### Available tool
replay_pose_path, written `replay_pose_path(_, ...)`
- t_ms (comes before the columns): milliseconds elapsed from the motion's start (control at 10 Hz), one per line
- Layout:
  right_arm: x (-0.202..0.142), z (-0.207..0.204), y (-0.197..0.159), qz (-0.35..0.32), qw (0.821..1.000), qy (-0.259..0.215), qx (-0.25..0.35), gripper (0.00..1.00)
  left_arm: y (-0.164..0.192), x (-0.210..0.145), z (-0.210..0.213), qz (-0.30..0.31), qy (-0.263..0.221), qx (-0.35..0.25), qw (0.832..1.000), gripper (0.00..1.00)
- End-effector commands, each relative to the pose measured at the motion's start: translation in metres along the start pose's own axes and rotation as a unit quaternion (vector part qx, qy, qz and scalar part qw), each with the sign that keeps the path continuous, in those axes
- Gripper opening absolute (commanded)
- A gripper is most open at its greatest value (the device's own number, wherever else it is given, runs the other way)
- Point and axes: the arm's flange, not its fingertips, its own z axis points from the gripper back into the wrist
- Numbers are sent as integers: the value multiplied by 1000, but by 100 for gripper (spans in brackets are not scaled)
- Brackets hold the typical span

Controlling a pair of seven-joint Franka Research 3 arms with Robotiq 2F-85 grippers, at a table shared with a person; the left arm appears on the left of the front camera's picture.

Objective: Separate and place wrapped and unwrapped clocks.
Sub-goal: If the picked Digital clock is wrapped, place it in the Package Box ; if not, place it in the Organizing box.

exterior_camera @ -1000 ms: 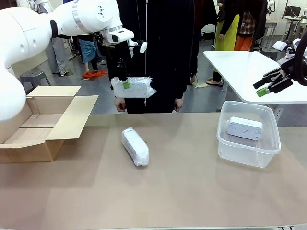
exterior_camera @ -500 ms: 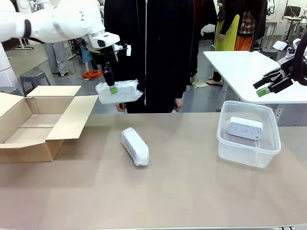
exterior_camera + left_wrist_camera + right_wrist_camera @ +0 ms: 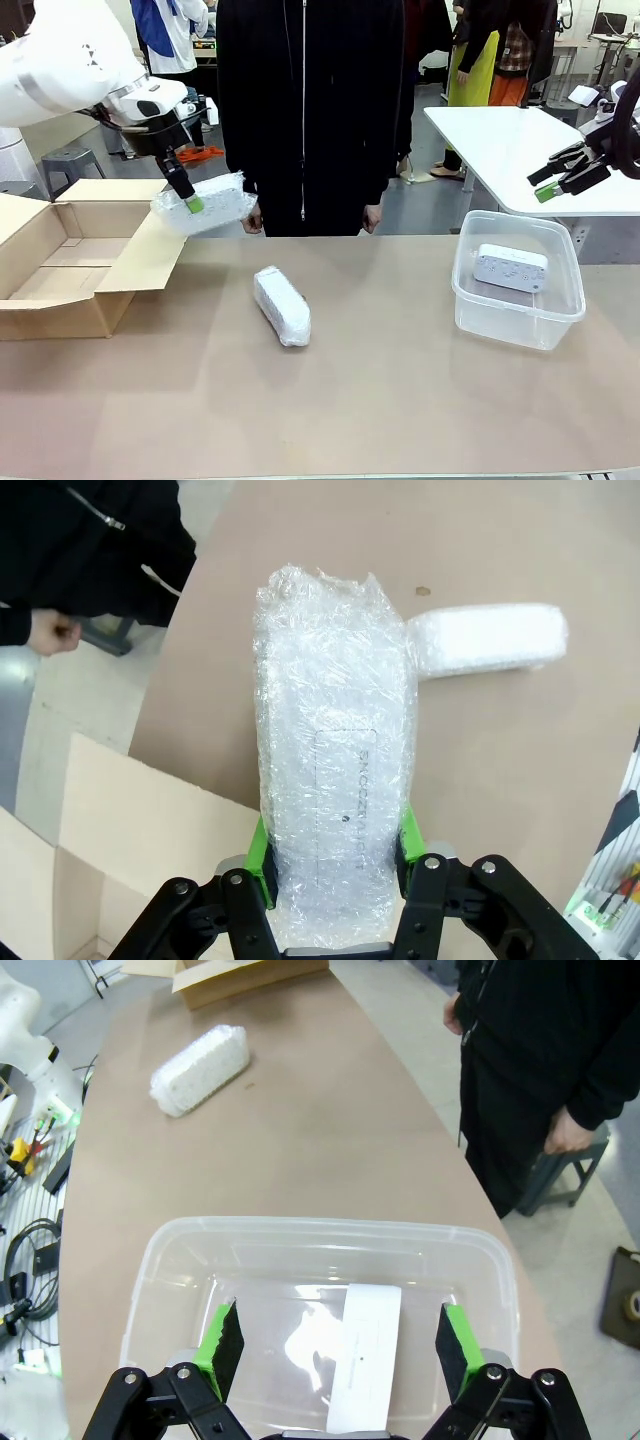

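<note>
Crinkly wrap may let the wrapped clock, pinched at one end by the left fingers above the cardboard box's flap, seemingly slip free short of the box, while the right fingers gape wide over the tub.

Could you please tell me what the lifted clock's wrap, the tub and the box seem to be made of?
Wrap on the lifted clock: apparently clear bubble wrap, soft plastic; tiny blisters, crinkles, print showing through.
Tub: clear rigid plastic, glossy; the bare clock inside shows through its wall.
Box: brown cardboard, matte, likely corrugated; its flaps fold flat.
</note>
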Motion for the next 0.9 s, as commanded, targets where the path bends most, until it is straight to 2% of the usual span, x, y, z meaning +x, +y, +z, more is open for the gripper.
replay_pose_path(0,0,0,0,0,1000,0,0,100,-7,-11,-1,13,-18,7,1000,15)
replay_pose_path(100,0,0,0,0,1000,0,0,100,-6,-19,2,30,-20,12,999,0)
replay_pose_path(200,0,0,0,0,1000,0,0,100,-5,-28,6,44,-24,18,999,0)
replay_pose_path(300,0,0,0,0,1000,0,0,100,-5,-35,10,54,-28,25,998,34)
replay_pose_path(400,0,0,0,0,1000,0,0,100,-7,-41,15,63,-33,34,997,34)
replay_pose_path(500,0,0,0,0,1000,0,0,100,-7,-46,18,70,-36,38,996,15)
replay_pose_path(600,0,0,0,0,1000,0,0,100,-7,-52,20,75,-41,41,995,34)
replay_pose_path(700,0,0,0,0,1000,0,0,100,-6,-55,22,76,-42,42,995,0)
replay_pose_path(800,0,0,0,0,1000,0,0,100,-5,-54,23,53,-49,36,997,15)
